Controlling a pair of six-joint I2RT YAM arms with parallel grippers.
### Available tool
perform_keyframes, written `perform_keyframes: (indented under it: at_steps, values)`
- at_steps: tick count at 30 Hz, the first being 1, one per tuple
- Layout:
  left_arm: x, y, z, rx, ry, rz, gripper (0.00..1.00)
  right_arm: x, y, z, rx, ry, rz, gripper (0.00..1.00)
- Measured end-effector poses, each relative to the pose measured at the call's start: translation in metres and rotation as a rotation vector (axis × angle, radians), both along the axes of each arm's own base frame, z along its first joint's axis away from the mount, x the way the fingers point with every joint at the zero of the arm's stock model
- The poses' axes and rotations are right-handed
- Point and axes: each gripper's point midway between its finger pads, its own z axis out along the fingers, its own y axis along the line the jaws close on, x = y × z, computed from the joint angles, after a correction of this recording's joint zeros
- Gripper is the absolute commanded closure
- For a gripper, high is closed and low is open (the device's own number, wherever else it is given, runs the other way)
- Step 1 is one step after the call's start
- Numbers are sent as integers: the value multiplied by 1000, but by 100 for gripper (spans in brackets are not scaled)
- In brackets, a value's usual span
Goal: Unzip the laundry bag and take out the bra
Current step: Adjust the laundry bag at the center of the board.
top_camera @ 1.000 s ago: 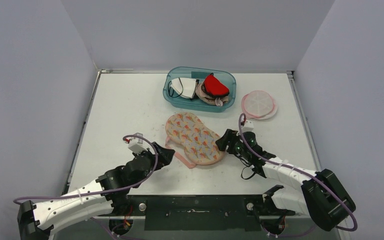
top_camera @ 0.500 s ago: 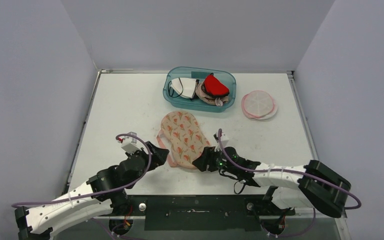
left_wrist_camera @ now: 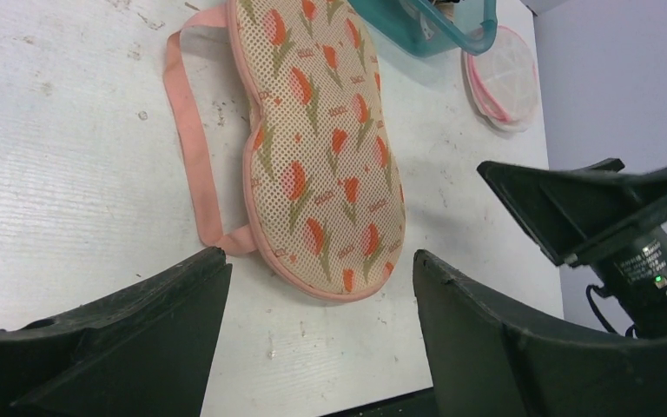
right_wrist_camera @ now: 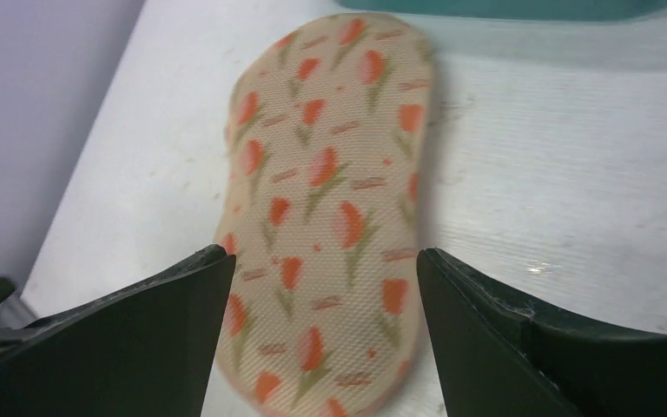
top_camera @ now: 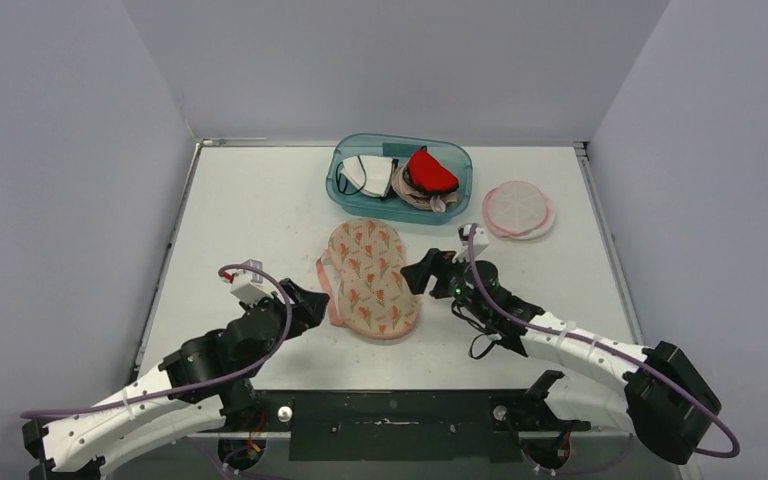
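Moved back, right claw (top_camera: 415,272) gapes beside laundry bag (top_camera: 372,278) edge, seemingly apart.

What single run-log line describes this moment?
left gripper: open, empty | right gripper: open, empty | laundry bag: flat on table, between grippers

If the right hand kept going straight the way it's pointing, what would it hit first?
The right hand would likely meet the floral laundry bag first: it lies directly ahead of the open jaws, though height is hard to judge.
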Motion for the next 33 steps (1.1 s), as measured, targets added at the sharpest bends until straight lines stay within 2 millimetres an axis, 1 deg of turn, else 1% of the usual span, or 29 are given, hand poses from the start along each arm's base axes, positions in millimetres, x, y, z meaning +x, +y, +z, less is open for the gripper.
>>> perform_keyframes:
  at_steps: [1, 2, 4, 7, 10, 13, 16, 21, 23, 24, 28, 30, 31, 33]
  values:
    - [0, -1, -2, 2, 2, -2, 26, 11, -11, -2, -9, 2, -45, 20]
    - [0, -2, -4, 5, 6, -6, 25, 20, -21, -8, -25, 16, -79, 20]
    - [0, -6, -10, 15, 18, -17, 26, 26, -29, -27, -62, 60, -102, 20]
    - [-1, -10, -15, 29, 35, -32, 26, 19, -28, -55, -105, 130, -75, 20]
    - [-2, -13, -14, 18, 35, -43, 26, 9, -24, -72, -119, 182, -41, 20]
    - [-2, -14, -13, 9, 32, -46, 26, -2, -11, -75, -103, 204, 5, 20]
    - [-3, -15, -15, 8, 35, -51, 26, -21, 14, -78, -76, 224, 79, 20]
    - [-4, -15, -17, 10, 42, -60, 26, -55, 51, -105, -58, 311, 190, 20]
    - [-6, -13, -18, 21, 49, -60, 26, -61, 69, -103, -34, 311, 226, 18]
    - [-6, -12, -17, 23, 50, -59, 26, -64, 82, -100, -21, 306, 254, 17]
    - [-9, -2, -6, 13, 36, -47, 26, -76, 123, -87, 34, 286, 372, 14]
    - [-10, 4, 3, -3, 20, -35, 26, -81, 132, -78, 54, 267, 413, 13]
    - [-10, 7, 8, -12, 10, -28, 26, -80, 132, -74, 55, 251, 420, 12]
    - [-10, 11, 15, -22, -3, -19, 26, -73, 125, -62, 43, 214, 411, 12]
